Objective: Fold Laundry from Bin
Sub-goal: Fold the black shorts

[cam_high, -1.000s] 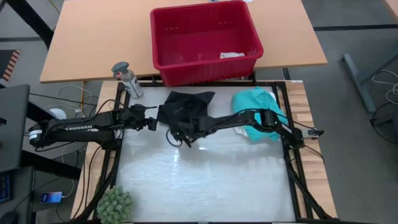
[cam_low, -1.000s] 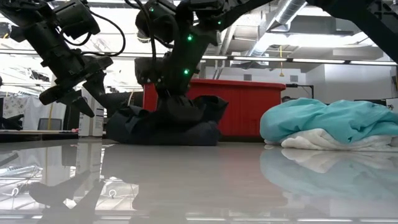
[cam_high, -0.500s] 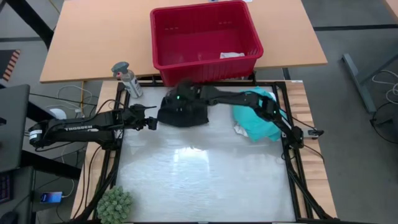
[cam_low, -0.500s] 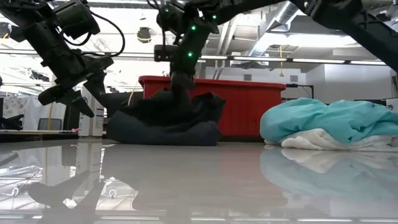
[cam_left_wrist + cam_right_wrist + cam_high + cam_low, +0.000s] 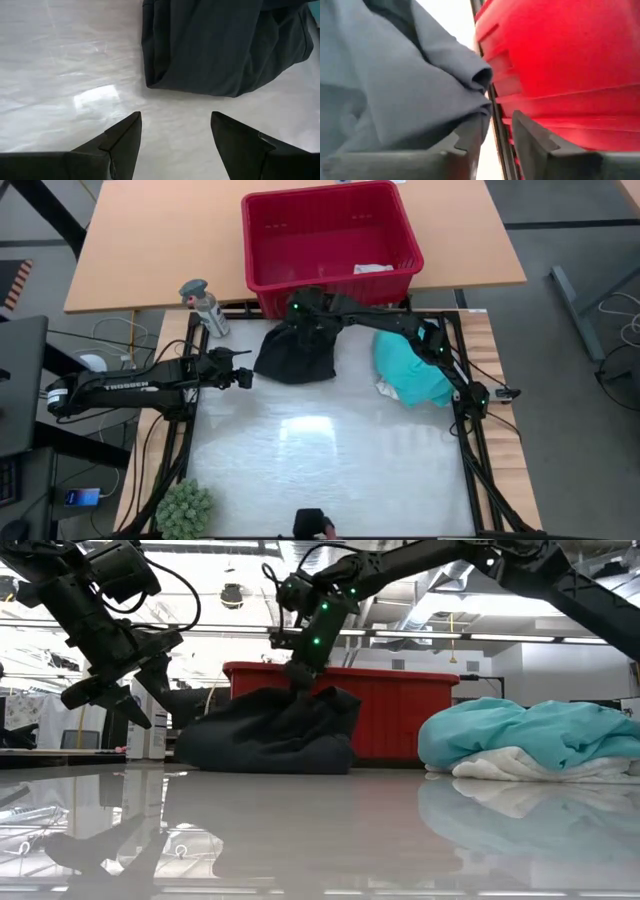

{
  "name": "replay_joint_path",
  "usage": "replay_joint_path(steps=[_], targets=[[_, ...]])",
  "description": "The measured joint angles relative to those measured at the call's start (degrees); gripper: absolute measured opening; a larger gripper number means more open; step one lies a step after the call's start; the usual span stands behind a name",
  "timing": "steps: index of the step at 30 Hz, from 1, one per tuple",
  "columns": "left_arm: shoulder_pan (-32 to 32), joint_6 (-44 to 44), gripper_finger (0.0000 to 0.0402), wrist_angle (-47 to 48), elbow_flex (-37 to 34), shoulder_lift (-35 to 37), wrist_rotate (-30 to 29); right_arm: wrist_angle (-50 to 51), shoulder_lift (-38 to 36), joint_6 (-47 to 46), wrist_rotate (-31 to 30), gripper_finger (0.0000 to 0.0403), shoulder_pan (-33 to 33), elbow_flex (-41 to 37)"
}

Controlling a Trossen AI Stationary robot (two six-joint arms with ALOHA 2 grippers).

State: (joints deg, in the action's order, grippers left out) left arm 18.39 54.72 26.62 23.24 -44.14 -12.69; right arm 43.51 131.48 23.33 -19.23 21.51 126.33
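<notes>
"TROSSEN" on left arm (image 5: 125, 387)

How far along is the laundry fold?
Done: turquoise shirt with a white piece under it lies on the table's right side; not neatly folded. In hand: right gripper at the black garment's far edge by the red bin, fingers parted; left gripper open beside it. Left: a pale piece in the bin.

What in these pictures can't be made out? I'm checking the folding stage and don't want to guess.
- Right gripper: the high view's arm covers it, and the wrist view's black garment crowds it, so any grip is unclear.
- Bin: its near inside is hidden by its own wall; only a pale piece shows.
- White cloth: mostly buried under the turquoise shirt.
</notes>
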Motion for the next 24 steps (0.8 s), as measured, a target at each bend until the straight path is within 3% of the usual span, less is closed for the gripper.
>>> replay_joint_path(steps=[7,11,15,19,24], targets=[[0.0,0.0,0.0227,0.0,0.0,0.0,-0.1,2.9,-0.1,-5.6,11.5,0.0209,1.8,8.6],[-0.1,0.2,0.0227,-0.1,0.0,0.0,-0.2,5.4,-2.7,-5.9,16.7,0.0234,2.3,8.0],[-1.2,1.1,0.0227,-4.5,0.0,-0.1,-0.4,8.7,-6.5,-4.8,22.2,0.0226,1.2,8.1],[-2.0,-4.2,0.022,-19.4,0.0,-1.6,-0.8,19.8,-8.9,-1.9,36.1,0.0207,0.2,8.2],[-1.5,-12.6,0.0207,-35.6,0.0,-7.2,-1.6,33.0,-9.8,2.0,37.3,0.0159,-1.4,8.0]])
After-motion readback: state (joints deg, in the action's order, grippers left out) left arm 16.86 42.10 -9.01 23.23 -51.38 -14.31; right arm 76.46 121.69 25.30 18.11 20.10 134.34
